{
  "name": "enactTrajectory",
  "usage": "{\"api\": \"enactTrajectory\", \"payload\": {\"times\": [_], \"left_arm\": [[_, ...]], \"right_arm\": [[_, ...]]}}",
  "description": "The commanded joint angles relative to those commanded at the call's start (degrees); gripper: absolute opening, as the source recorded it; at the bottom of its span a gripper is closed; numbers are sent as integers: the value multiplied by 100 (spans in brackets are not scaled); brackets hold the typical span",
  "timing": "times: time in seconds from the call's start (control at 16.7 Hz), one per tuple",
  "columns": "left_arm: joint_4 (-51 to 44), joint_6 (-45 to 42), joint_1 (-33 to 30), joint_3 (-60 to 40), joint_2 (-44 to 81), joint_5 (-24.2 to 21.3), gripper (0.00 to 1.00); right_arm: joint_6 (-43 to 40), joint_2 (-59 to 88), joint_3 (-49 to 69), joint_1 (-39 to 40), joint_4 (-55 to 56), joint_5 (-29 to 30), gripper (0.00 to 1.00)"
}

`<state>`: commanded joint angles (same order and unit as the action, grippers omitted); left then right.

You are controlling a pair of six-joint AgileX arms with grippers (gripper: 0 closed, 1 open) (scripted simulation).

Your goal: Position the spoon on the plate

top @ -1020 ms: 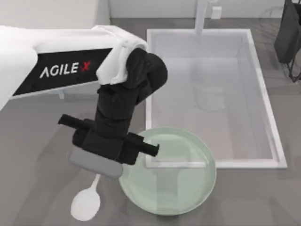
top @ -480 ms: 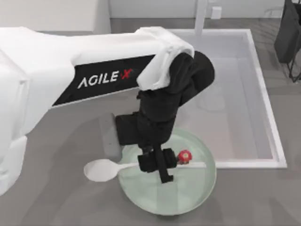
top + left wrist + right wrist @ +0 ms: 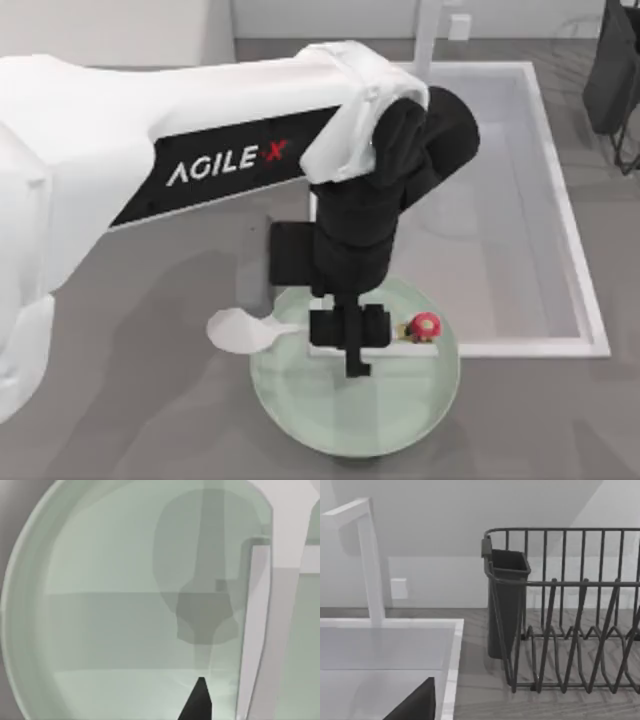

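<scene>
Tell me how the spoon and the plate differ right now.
The spoon is opaque white with a red-pink knob; the plate is pale green and see-through. The spoon is long and slender, the plate round and much wider. The spoon is gripped at its handle by the left gripper, its bowl jutting past the plate's left edge; the plate lies flat, overlapping the sink corner.

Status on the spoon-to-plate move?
Left gripper shut on spoon mid-handle, over plate. Bowl end overhangs the plate's left rim, knob end inside. Nothing in the way.
</scene>
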<state>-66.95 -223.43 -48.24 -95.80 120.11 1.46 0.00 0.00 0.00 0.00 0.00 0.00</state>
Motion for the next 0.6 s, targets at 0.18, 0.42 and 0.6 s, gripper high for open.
{"api": "enactTrajectory", "payload": {"times": [0.18,0.42,0.6], "left_arm": [[-11,-2,32,16,11,-2,0],[-47,-36,5,70,-83,-39,0],[-119,-127,-72,181,-265,-115,0]], "right_arm": [[0,0,0,0,0,0,100],[0,0,0,0,0,0,100],[0,0,0,0,0,0,100]]}}
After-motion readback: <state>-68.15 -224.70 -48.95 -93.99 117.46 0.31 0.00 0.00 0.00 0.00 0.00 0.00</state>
